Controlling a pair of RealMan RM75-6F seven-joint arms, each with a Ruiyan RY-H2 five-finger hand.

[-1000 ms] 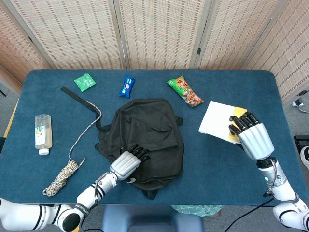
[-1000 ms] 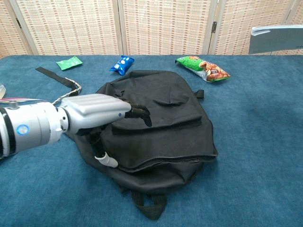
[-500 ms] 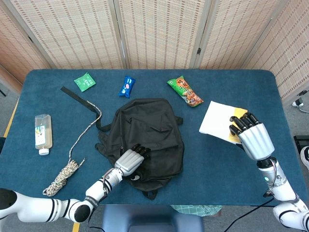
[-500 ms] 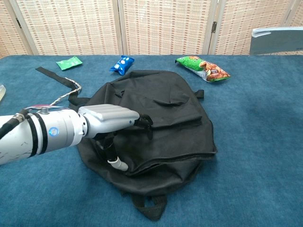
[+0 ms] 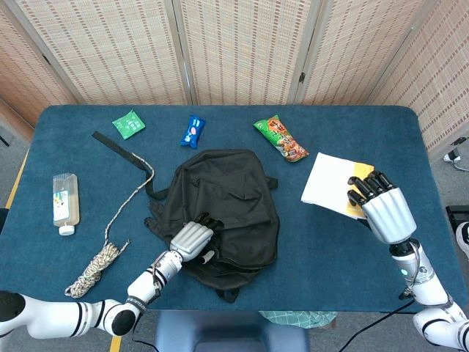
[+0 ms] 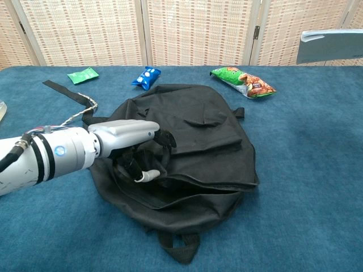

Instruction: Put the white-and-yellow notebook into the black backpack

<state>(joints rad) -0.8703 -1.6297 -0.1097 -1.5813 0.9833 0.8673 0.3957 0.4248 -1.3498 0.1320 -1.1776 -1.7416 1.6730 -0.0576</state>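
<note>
Left hand (image 6: 127, 141): fingers (image 6: 148, 175) curled into black backpack (image 5: 227, 198) fabric near its front edge, gripping a fold. Right hand (image 5: 381, 205): fingers (image 5: 364, 187) bent over white-and-yellow notebook (image 5: 330, 180), gripping it. Notebook is held up above counter (image 5: 88, 169), right of backpack, apart.

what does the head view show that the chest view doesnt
Only the head view shows the right hand gripping the white-and-yellow notebook, the bottle and the coiled end of the rope. Only the chest view shows the backpack's upper layer raised near the left hand, with a gap under it. Both show the black backpack, the left hand on it, and three snack packets.
</note>
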